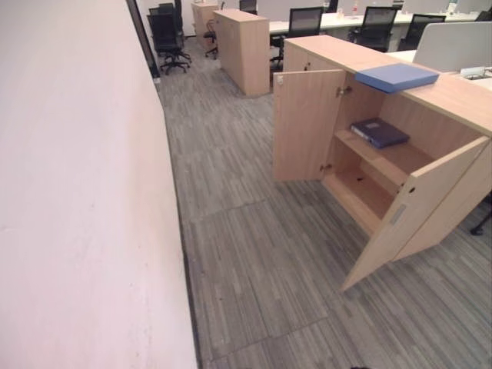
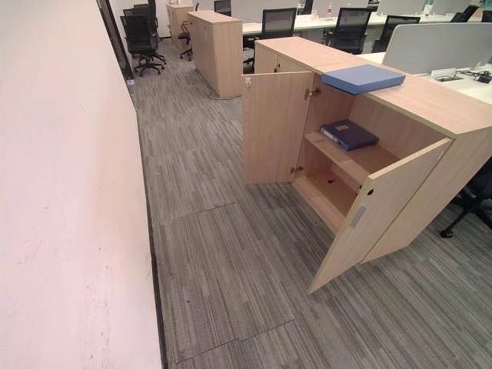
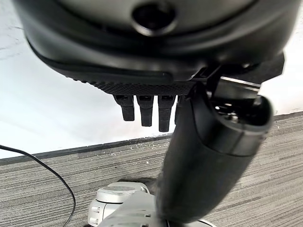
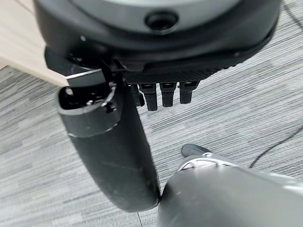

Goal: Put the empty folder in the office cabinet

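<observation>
The left hand [image 3: 156, 101] hangs down beside the robot, fingers straight and relaxed, thumb standing out, holding nothing; grey carpet [image 3: 47, 175] and a white wall [image 3: 57, 109] lie past it. The right hand [image 4: 161, 90] hangs the same way over the carpet, fingers loose and empty, with the edge of a wooden panel [image 4: 23, 47] at its 10 o'clock.

In the head views, the office cabinet [image 1: 461, 100] stands at about 2 o'clock with both doors swung open. A light blue folder [image 1: 397, 76] lies flat on its top, overhanging the front edge slightly, well apart from both hands. A darker blue binder [image 1: 380, 132] lies on the upper shelf inside, below the folder. The lower shelf [image 1: 361, 196] holds nothing. Black office chairs [image 1: 167, 38] and desks stand at 12 o'clock beyond a second wooden cabinet [image 1: 243, 48].
</observation>
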`<state>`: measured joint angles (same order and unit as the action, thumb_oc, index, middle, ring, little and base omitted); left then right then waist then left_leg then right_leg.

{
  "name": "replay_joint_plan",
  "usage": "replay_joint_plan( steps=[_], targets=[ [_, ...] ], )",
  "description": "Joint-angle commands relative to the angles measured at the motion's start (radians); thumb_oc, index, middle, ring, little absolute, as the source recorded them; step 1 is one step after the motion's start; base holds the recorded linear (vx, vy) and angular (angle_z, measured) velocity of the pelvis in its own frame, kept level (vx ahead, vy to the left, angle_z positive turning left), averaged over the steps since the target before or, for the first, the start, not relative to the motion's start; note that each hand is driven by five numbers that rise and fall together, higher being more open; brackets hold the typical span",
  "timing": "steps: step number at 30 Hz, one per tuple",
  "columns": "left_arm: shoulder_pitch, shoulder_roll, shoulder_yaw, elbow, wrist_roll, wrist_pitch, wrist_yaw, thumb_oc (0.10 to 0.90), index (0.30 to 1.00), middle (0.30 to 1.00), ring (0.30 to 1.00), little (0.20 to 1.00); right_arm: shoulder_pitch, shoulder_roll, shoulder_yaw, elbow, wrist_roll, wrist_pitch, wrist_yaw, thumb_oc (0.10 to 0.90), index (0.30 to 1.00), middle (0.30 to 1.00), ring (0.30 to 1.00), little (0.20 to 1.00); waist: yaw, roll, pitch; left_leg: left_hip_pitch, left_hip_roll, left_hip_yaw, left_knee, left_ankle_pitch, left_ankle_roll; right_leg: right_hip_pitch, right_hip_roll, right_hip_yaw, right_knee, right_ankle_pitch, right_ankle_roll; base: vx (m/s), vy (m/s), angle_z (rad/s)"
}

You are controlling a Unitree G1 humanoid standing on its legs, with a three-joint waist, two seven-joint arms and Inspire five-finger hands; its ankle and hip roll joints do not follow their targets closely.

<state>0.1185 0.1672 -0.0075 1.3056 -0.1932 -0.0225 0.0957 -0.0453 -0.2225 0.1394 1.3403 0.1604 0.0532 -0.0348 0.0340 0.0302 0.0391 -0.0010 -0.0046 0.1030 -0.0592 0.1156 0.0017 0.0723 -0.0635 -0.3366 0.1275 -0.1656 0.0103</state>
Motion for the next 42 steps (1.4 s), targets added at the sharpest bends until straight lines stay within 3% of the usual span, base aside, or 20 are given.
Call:
replay_joint_plan(
  steps=[1, 35, 42],
  targets=[
    [-0.027, 0.020, 0.017, 0.048, -0.037, 0.006, -0.006, 0.800, 0.900, 0.900, 0.900, 0.900, -0.031, -0.021, 0.017, 0.045, -0.010, 0.014, 0.005, 0.800, 0.900, 0.900, 0.900, 0.900, 0.024, -0.045, 0.043, 0.121, 0.023, -0.028, -0.028, -0.143, -0.065, 0.010, -0.081, -0.024, -0.211, 0.275, 0.104, 0.00, 0.000, 0.00],
    [-0.047, 0.032, -0.013, 0.089, -0.009, 0.032, -0.078, 0.800, 0.900, 0.900, 0.900, 0.900, -0.044, -0.037, 0.030, 0.040, -0.038, 0.029, 0.035, 0.800, 0.900, 0.900, 0.900, 0.900, 0.006, -0.042, 0.046, 0.134, 0.028, -0.022, -0.028, -0.155, -0.070, 0.023, -0.080, -0.016, -0.206, 0.265, 0.103, 0.00, 0.000, 0.00],
    [-0.087, 0.056, -0.001, 0.111, -0.024, 0.041, -0.048, 0.800, 0.900, 0.900, 0.900, 0.900, -0.046, -0.026, 0.033, 0.039, -0.015, 0.032, 0.034, 0.800, 0.900, 0.900, 0.900, 0.900, 0.000, -0.054, 0.069, 0.128, 0.058, -0.025, -0.028, -0.147, -0.077, -0.014, -0.076, -0.016, -0.136, 0.233, 0.086, 0.02, -0.074, -0.02]
  ],
)
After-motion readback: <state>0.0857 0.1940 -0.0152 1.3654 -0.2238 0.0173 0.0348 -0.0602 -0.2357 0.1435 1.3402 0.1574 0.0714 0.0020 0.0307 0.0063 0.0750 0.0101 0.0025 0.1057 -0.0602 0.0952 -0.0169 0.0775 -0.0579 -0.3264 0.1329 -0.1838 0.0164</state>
